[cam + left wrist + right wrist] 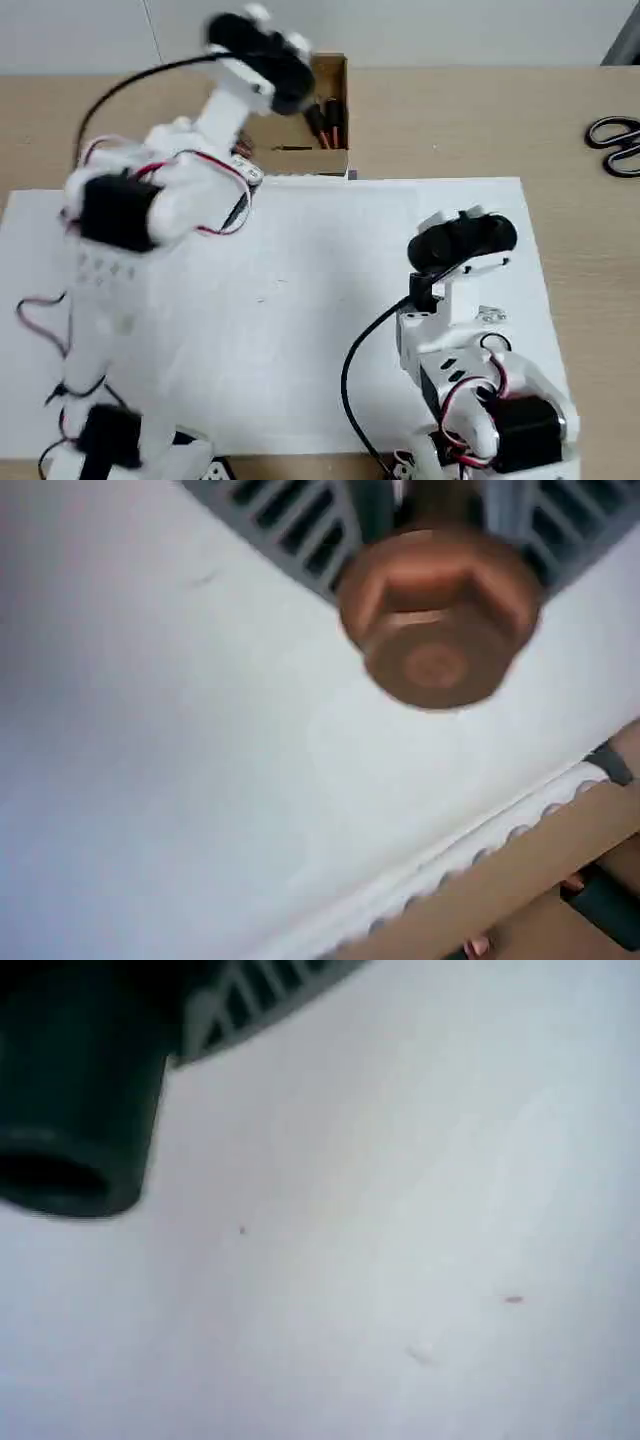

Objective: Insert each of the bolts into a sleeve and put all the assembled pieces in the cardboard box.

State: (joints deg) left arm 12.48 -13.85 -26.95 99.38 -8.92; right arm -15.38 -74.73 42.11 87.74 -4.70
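Cardboard box (pixel 300 160) stands far centre in the high view, assembled pieces (pixel 326 122) inside; left gripper (pixel 262 55) at its near-left corner, right gripper (pixel 462 240) near right. Left wrist view: jaws clamp a copper bolt (pixel 435 620) over white sheet (pixel 200 730). Right wrist view: jaws hold a dark sleeve (pixel 70 1110).

The wooden table (pixel 450 120) spans the high view. A white sheet (pixel 320 300) covers most of it, from the centre out to 9, 6 and 4 o'clock. Bare wood is left along the far side and at 3 o'clock. The box (pixel 300 160) sits at 12 o'clock on the bare wood, its near wall just beside the sheet's far edge. Scissors (pixel 615 145) lie at 2 o'clock on the wood, well apart from sheet and box. The left arm (pixel 110 300) stands near the sheet's near edge at 7 o'clock, the right arm (pixel 480 400) at 5 o'clock.
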